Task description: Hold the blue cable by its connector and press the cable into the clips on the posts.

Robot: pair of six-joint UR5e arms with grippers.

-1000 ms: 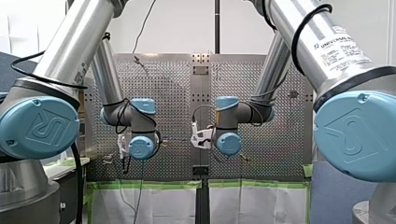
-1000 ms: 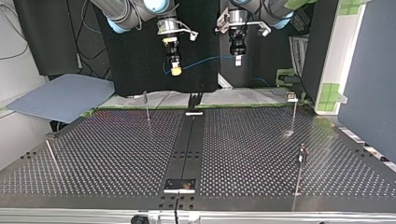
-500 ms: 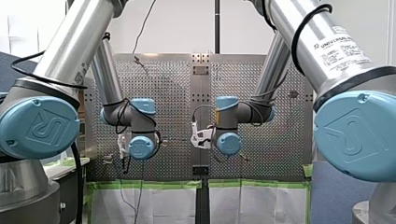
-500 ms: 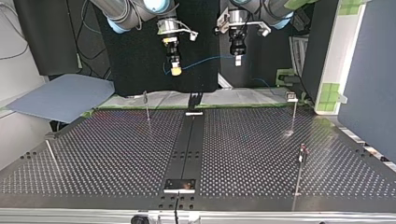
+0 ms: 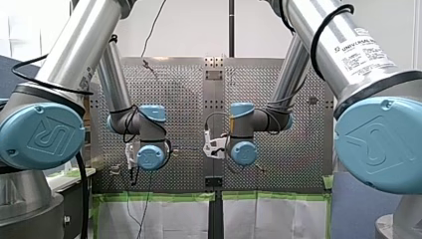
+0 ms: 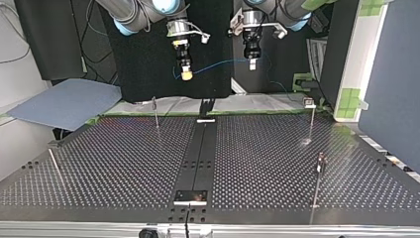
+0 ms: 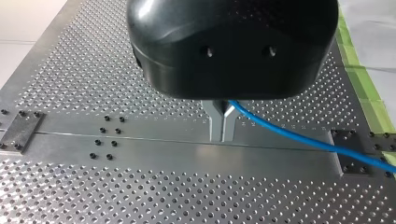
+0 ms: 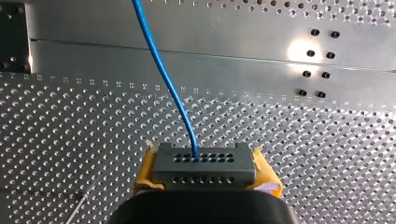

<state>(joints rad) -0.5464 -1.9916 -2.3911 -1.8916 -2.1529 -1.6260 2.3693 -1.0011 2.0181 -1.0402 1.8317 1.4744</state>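
Only the cable's loose hanging tail has visibly moved since a second ago; your arms and the line between them sit where they were. The thin blue cable enters the middle of the grey perforated connector block. Your right gripper is clamped on that block, with a yellow pad pressed against each end. From there the cable runs in a shallow sag to your left gripper. Its metal fingers are pinched together on the cable, which leaves them sideways.

Read the top view as a dial centred on the perforated metal table. Both grippers hang beyond the 12 o'clock edge, clear of the surface. Thin metal posts stand at about 11, 2, 3 and 9 o'clock, all well apart from the cable.
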